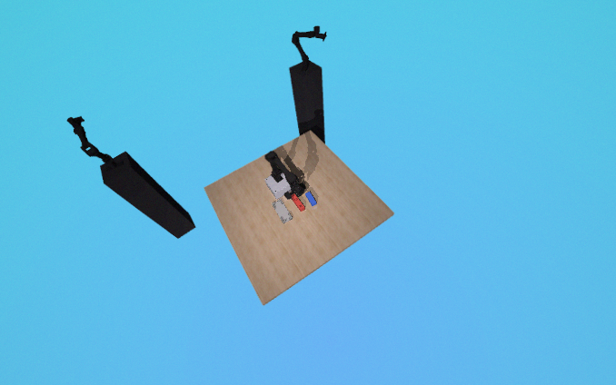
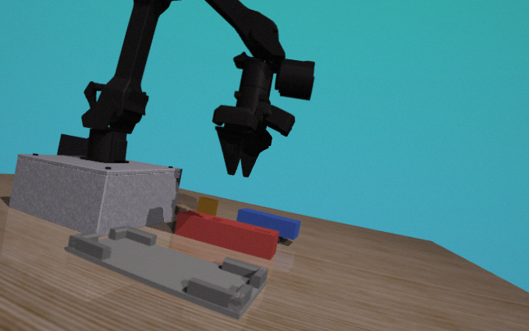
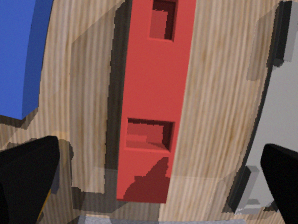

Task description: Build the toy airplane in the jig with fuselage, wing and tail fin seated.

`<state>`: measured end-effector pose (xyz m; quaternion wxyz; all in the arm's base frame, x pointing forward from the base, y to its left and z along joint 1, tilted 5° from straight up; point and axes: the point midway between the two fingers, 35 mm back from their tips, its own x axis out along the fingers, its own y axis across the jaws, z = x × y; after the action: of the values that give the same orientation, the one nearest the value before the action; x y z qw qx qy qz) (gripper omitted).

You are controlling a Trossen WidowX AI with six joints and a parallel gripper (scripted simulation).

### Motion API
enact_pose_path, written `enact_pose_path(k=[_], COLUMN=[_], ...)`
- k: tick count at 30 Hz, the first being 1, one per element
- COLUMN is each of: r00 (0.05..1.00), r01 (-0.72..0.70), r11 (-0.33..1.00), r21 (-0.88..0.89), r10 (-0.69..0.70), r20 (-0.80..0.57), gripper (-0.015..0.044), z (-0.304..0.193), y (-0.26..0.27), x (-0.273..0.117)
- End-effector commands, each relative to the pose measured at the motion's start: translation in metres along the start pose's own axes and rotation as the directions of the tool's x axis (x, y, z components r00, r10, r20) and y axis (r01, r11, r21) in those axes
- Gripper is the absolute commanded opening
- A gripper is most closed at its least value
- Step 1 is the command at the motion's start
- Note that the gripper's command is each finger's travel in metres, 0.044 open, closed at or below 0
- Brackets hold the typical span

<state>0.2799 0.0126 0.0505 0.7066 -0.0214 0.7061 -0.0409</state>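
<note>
The red fuselage (image 1: 297,202) (image 2: 225,234) (image 3: 154,80) lies on the table beside the jig, with two rectangular sockets facing up. The grey jig cradle (image 1: 282,211) (image 2: 164,263) (image 3: 281,120) holds nothing. The blue wing (image 1: 311,198) (image 2: 268,222) (image 3: 22,55) lies on the fuselage's other side. The orange tail fin (image 2: 207,206) stands behind the fuselage in the exterior view, partly hidden. My gripper (image 2: 239,175) (image 3: 165,152) is open and empty, pointing down well above the table. In the wrist view its fingers stand on either side of the fuselage's end nearer the base.
The grey base box (image 1: 274,187) (image 2: 61,193) of my arm stands close to the near ends of the jig and fuselage. Two dark pedestals (image 1: 145,191) (image 1: 306,93) with other arms stand off the table (image 1: 263,267).
</note>
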Motion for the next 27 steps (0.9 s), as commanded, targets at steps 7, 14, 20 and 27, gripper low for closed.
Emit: enact_pose_path(k=[7,14,20,27], r00=[1.0,1.0,1.0,1.0], r01=[-0.016,-0.016,-0.015,-0.015], r11=[0.999,0.999,0.999,0.999], r21=[0.05,0.05,0.05,0.05], r10=[0.016,0.016,0.016,0.016], r20=[-0.011,-0.011,-0.011,-0.011], gripper=[0.044,0.044,0.044,0.044], z=[-0.003,-0.005,-0.005,-0.005], y=[0.0,0.0,0.0,0.001], x=[0.027,0.055,0.069,0.078])
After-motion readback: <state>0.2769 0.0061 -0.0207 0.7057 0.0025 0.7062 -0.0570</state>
